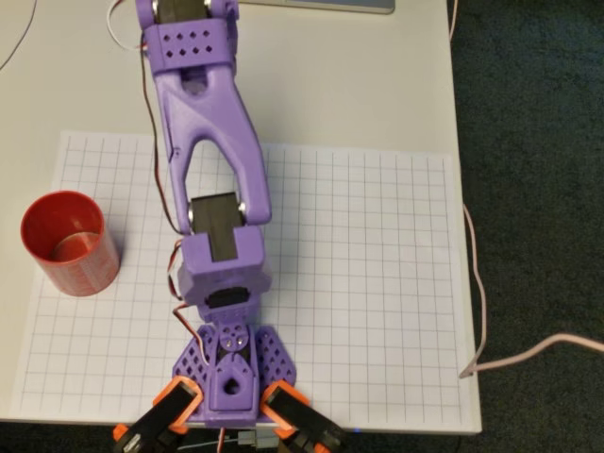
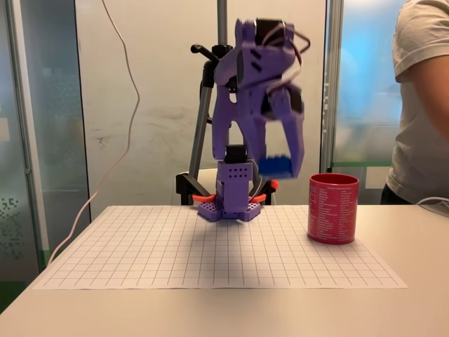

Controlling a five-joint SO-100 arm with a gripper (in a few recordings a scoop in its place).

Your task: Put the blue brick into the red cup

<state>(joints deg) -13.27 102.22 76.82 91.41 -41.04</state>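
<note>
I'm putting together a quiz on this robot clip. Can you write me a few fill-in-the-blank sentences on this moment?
1. The gripper is shut on the ___ brick.
2. In the fixed view the brick is held ___ the grid sheet, not resting on it.
3. The red cup stands ___ on the sheet.
4. The arm is coloured ___.

Missing words: blue; above; upright; purple
</note>
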